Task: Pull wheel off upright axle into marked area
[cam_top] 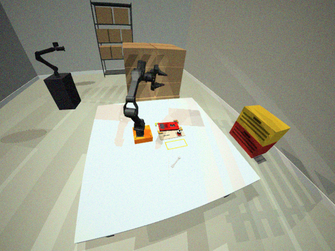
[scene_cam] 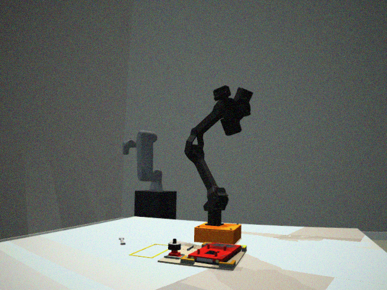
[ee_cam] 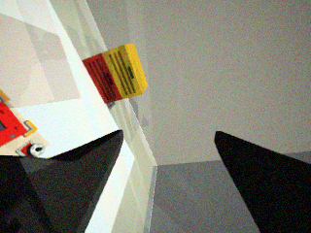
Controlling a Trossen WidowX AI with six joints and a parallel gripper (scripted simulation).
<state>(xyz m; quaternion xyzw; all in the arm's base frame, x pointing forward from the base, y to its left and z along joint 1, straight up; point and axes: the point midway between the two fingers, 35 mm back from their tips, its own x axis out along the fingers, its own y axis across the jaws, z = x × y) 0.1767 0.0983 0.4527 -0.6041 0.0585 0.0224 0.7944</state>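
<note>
Although dark lines resembling print mark the red-and-yellow box (cam_top: 258,130) (ee_cam: 117,73), none is readable; the wheel (cam_top: 179,132) (scene_cam: 174,246) (ee_cam: 35,151) sits on its red-based axle, the axle line upright, and the jaws (cam_top: 163,79) (scene_cam: 236,116) stand open.

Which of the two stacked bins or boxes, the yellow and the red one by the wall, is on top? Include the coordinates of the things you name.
The yellow one (cam_top: 266,123) (ee_cam: 125,72): it sits directly above the red one (cam_top: 250,140) (ee_cam: 102,79), which is nearer the floor.

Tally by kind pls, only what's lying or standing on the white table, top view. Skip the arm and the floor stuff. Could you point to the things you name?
Beige board carrying red plate and wheel on axle (cam_top: 172,135) (scene_cam: 199,264): 1
Yellow outlined rectangle: marking, not counted
Small grey wrench-shaped tool (cam_top: 176,162) (scene_cam: 121,241): 1
Total: 2
</note>
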